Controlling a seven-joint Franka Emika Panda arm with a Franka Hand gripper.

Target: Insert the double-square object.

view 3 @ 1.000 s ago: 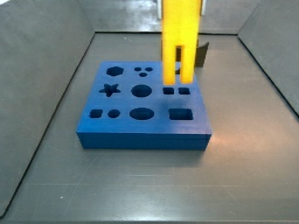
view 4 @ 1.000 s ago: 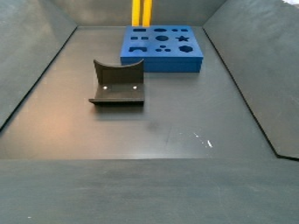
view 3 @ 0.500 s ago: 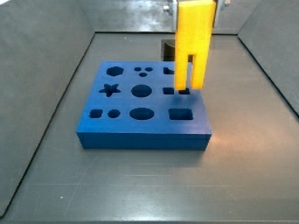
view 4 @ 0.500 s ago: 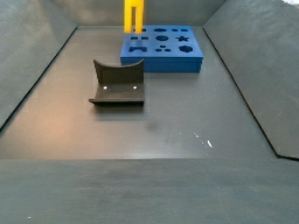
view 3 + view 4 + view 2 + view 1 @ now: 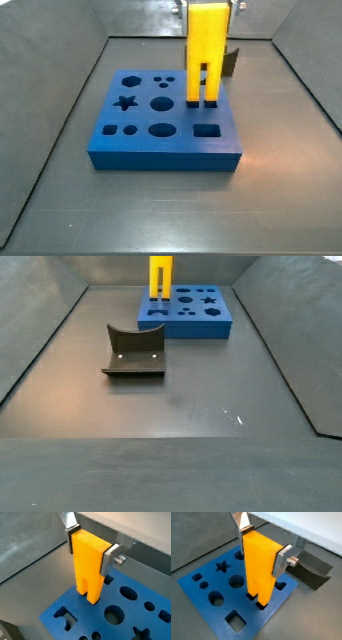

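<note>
The double-square object [image 5: 205,45] is a tall yellow piece with two prongs pointing down. My gripper [image 5: 263,544] is shut on its solid upper block, with silver fingers [image 5: 283,559] on opposite faces; this also shows in a wrist view [image 5: 91,544]. The piece hangs upright over the blue board [image 5: 147,135], at its far right part. In a side view its prong tips sit at the pair of small square holes [image 5: 202,103]. I cannot tell whether the tips are inside them. The piece [image 5: 159,276] also shows over the board [image 5: 194,318].
The blue board has several other cut-outs: a star [image 5: 126,102], circles [image 5: 162,103] and a larger square [image 5: 206,129]. The fixture [image 5: 134,351] stands on the grey floor apart from the board. Sloped metal walls [image 5: 54,120] enclose the floor.
The yellow piece has come down a little towards the board. It swung sideways half a second ago and has since returned over the pair of square holes. The grip has not changed.
</note>
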